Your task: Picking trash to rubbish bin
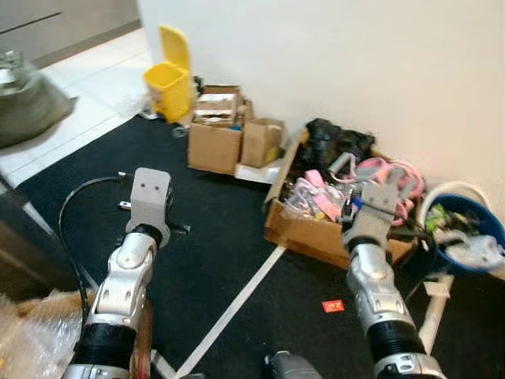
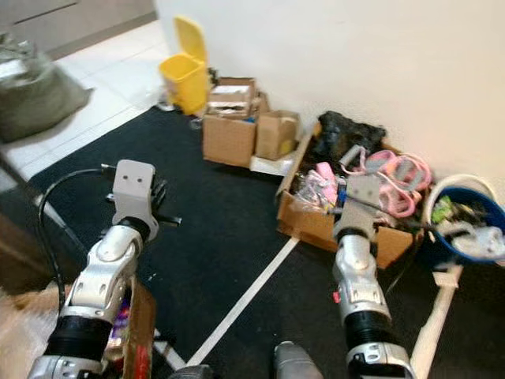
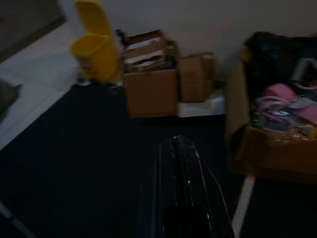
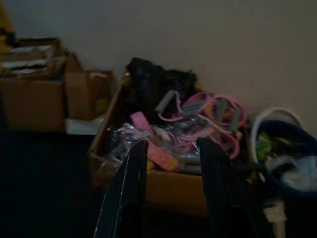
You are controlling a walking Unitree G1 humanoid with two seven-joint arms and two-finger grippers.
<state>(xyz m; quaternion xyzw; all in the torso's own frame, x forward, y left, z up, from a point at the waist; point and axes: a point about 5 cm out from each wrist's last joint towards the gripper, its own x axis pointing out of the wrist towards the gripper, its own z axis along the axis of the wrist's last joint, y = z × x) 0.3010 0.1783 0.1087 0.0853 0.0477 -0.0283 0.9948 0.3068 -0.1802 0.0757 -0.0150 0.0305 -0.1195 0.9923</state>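
Observation:
A yellow pedal bin (image 1: pixel 170 83) with its lid up stands against the wall at the far left, beyond the black carpet. A small red scrap (image 1: pixel 334 305) lies on the carpet just left of my right arm (image 1: pixel 377 292). My left gripper (image 3: pixel 178 146) is shut and empty, held over the dark carpet and pointing toward the bin and the boxes. My right gripper (image 4: pixel 171 151) is open with nothing between its fingers, aimed at an open cardboard box (image 1: pixel 312 230) full of pink straps and wrappers.
A blue tub (image 1: pixel 476 223) full of rubbish sits at the right by the wall. Two brown boxes (image 1: pixel 215 140) stand beside the yellow bin. A white tape line (image 1: pixel 237 304) crosses the carpet. A grey sack (image 1: pixel 28 103) lies on the white tiles at the left.

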